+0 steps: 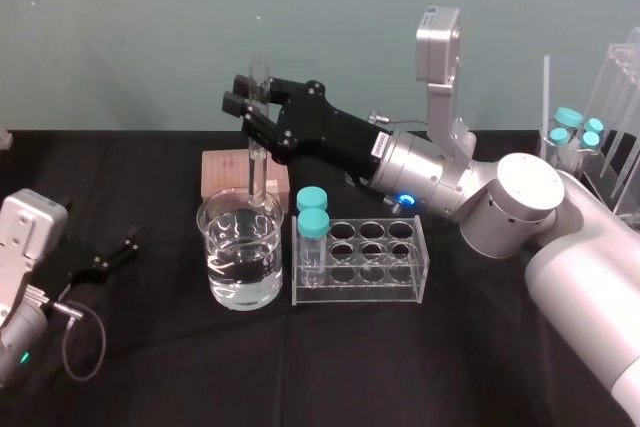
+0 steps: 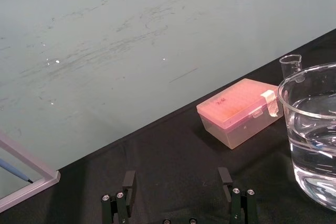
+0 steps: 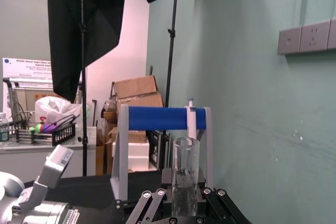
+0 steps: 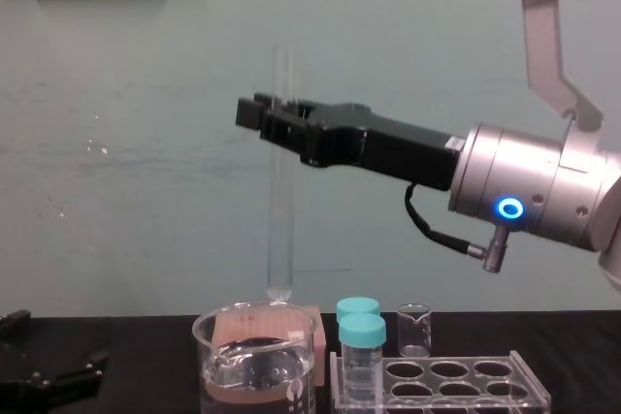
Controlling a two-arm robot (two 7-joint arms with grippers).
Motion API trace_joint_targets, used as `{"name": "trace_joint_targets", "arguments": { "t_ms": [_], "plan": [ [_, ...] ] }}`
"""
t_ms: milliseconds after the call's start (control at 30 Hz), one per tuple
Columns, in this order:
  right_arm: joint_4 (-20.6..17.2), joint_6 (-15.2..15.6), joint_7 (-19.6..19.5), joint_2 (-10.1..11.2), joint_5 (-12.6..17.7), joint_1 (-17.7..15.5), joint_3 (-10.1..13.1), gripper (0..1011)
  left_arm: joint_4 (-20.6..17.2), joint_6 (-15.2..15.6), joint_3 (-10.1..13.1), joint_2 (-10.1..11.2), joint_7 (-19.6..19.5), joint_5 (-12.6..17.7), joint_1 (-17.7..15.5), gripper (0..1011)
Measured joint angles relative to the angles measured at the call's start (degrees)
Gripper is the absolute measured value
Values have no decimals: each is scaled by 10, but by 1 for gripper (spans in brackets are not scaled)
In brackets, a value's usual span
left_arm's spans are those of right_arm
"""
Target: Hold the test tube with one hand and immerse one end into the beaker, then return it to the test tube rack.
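My right gripper (image 4: 270, 113) is shut on the test tube (image 4: 281, 220), a long clear tube held upright by its upper part. Its round bottom hangs just above the rim of the beaker (image 4: 257, 366), apart from the water inside. From the head view the test tube (image 1: 253, 162) stands over the beaker (image 1: 240, 257), held by the right gripper (image 1: 246, 97). The test tube rack (image 1: 365, 267) sits just right of the beaker. The right wrist view has the tube (image 3: 185, 177) between the fingers. At the table's left my left gripper (image 1: 125, 244) rests low, open and empty.
A pink tip box (image 1: 240, 175) stands behind the beaker. Two turquoise-capped vials (image 1: 313, 217) sit in the rack's left end. A tiny beaker (image 4: 414, 329) stands behind the rack. A clear stand with more capped vials (image 1: 580, 127) is at the far right.
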Motion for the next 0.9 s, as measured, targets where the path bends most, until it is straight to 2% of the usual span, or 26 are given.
{"name": "trace_joint_targets", "arguments": {
  "t_ms": [567, 900],
  "plan": [
    [102, -6, 34, -35, 7, 36, -14, 241, 0, 0, 0, 0, 0, 0, 0, 1000],
    [137, -25, 35, -49, -8, 48, -17, 242, 0, 0, 0, 0, 0, 0, 0, 1000]
  ]
}}
